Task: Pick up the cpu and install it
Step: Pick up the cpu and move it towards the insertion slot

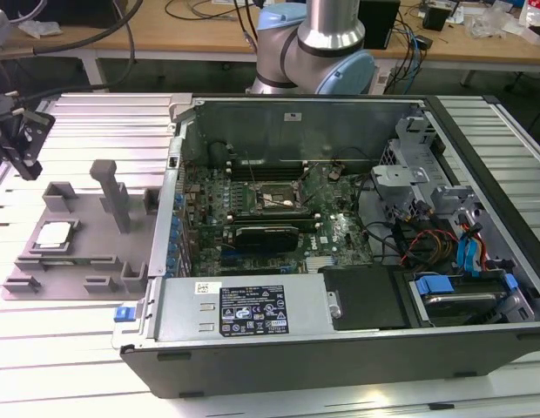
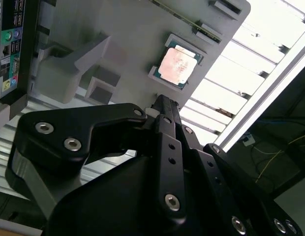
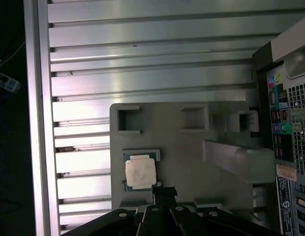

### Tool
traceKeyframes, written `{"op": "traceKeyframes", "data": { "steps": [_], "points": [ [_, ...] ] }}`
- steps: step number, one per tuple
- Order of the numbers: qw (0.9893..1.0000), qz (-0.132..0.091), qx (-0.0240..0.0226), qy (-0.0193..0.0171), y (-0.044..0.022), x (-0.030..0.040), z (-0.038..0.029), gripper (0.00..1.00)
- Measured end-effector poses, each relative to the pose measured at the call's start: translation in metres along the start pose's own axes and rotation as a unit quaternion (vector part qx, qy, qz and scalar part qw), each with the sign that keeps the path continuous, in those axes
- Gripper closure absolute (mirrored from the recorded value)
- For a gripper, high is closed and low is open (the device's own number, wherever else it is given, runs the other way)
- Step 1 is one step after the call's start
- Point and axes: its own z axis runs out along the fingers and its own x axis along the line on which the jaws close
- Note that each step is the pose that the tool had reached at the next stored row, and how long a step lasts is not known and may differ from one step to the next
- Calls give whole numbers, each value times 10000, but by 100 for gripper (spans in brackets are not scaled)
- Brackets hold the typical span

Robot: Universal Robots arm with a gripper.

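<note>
We see the small, flat, square, silvery-topped cpu [image 3: 140, 173] seated in a recess of the gray moulded tray [image 3: 184, 162], which keeps it square for pickup. The black tool [image 3: 163, 190] hangs just beside it, fingers together and empty. The open computer case [image 1: 340, 218] stands alongside on the ribbed metal surface [image 1: 96, 122].

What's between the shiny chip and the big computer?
Exterior view: a tall gray post on the gray tray stands between the silvery square cpu and the computer case.
</note>
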Motion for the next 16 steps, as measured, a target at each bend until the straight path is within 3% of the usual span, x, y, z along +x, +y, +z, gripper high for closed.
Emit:
{"op": "traceKeyframes", "data": {
  "steps": [4,16],
  "points": [
    [10000,0,0,-4,-8,63,80,89],
    [10000,-1,0,-3,-21,184,178,89]
  ]
}}
